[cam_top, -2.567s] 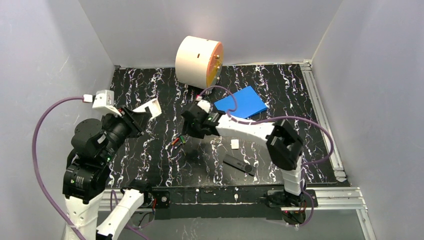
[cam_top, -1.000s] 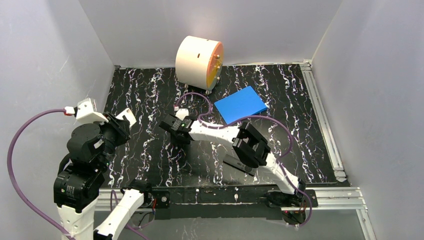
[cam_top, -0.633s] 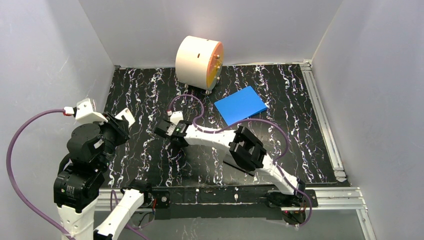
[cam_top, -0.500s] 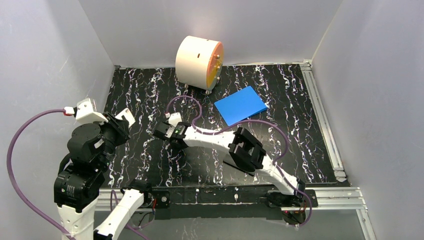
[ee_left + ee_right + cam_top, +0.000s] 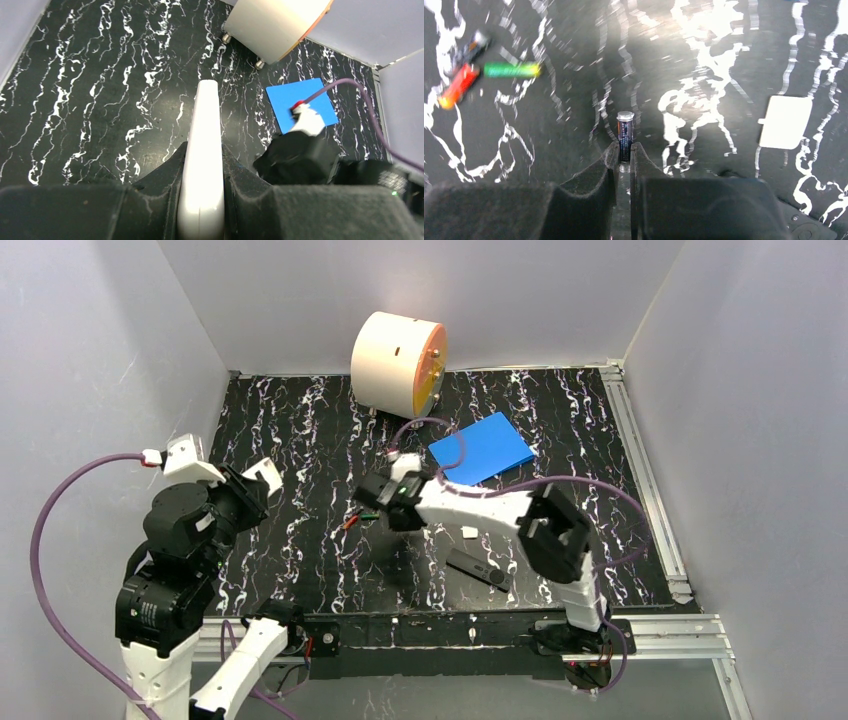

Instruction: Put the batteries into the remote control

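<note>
My left gripper [image 5: 255, 483] is raised at the left and shut on a white remote control [image 5: 204, 150], which sticks out forward between the fingers [image 5: 250, 185]. My right gripper [image 5: 624, 150] is shut on a small dark battery [image 5: 625, 131] with a silver cap, held above the table. In the top view that gripper [image 5: 374, 508] hangs near the table's middle. Just left of it lie an orange-red battery [image 5: 457, 87] and a green battery [image 5: 512, 69], with a short dark cylinder [image 5: 475, 43] beside them. The orange-red battery [image 5: 349, 523] also shows from above.
A black remote [image 5: 478, 568] lies near the front edge, with a small white cover piece [image 5: 469, 531] behind it. A blue pad [image 5: 482, 448] lies further back. A cream drum with an orange face [image 5: 398, 362] stands at the back wall.
My right gripper reached left to the batteries, shut on the dark one and drew back to the right with it. The left arm shifted slightly, still holding the white remote.
</note>
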